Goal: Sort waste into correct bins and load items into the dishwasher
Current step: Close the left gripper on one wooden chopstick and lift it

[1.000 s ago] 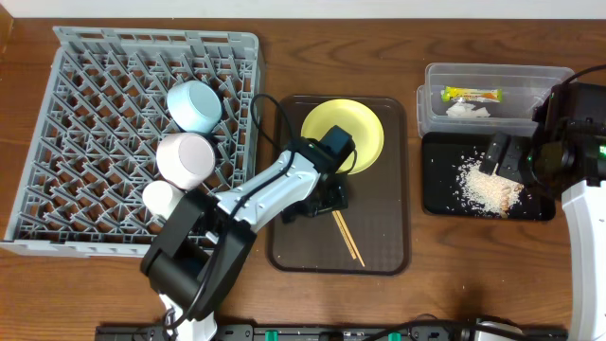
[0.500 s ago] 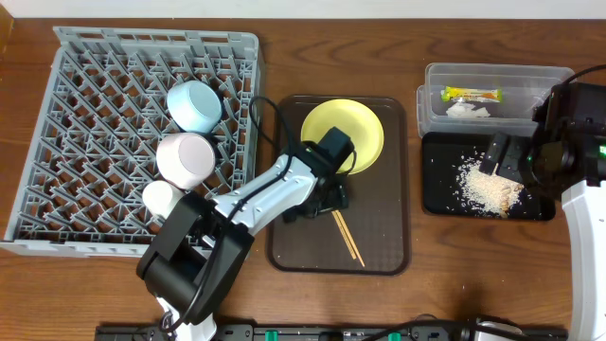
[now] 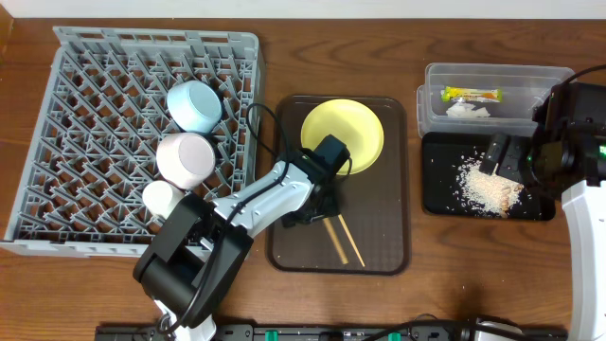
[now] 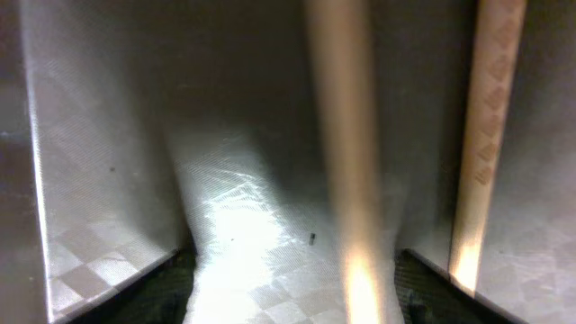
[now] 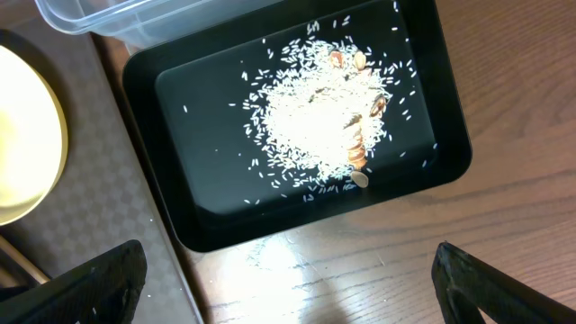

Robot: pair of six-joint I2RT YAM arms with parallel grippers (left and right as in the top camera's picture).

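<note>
The left gripper (image 3: 315, 210) hung part-open over the chopsticks (image 3: 352, 248) on the brown tray (image 3: 390, 248), not clamped. They looked light, stiff and apt to roll; pinching one mid-length seemed safest. The right gripper (image 3: 500, 156) gaped wide above the black tray (image 3: 440, 194)

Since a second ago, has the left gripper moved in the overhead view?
Yes. The left gripper has shifted slightly away from the yellow plate, toward the near edge of the brown tray, over the chopsticks.
</note>
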